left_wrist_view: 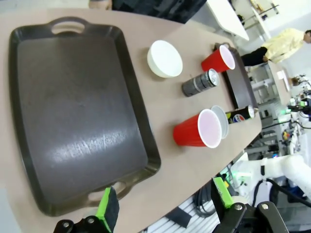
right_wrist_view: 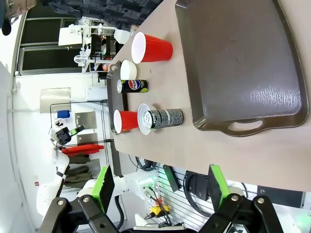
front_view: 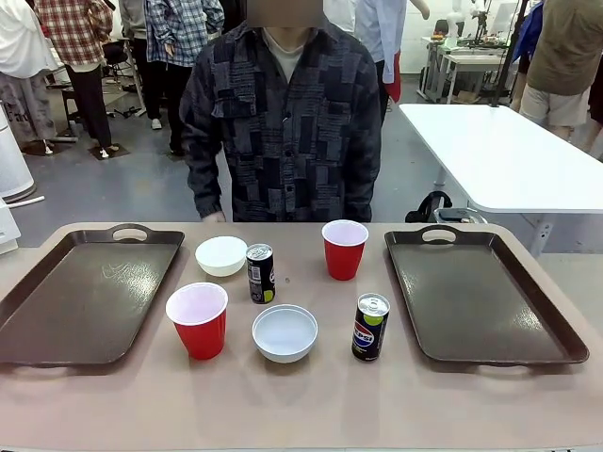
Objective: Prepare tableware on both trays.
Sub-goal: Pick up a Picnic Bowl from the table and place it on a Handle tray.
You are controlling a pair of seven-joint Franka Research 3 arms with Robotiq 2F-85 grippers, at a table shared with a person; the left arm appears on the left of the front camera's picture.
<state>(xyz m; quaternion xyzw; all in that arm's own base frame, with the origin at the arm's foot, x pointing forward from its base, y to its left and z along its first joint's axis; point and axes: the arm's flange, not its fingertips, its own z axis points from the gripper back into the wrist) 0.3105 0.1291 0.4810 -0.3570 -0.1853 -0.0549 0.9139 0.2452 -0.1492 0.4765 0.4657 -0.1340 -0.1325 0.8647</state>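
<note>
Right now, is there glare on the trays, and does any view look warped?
Front view: sharp, with soft glare on the left dark brown rectangular tray. Left wrist view: brighter sheen on that tray, and the edge of the tan table bows. Right wrist view: rolled sideways, a glare patch on the right matching tray.

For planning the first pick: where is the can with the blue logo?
Front view: the can stands upright right of centre, between the nearer white bowl and the right tray, touching neither.
</note>
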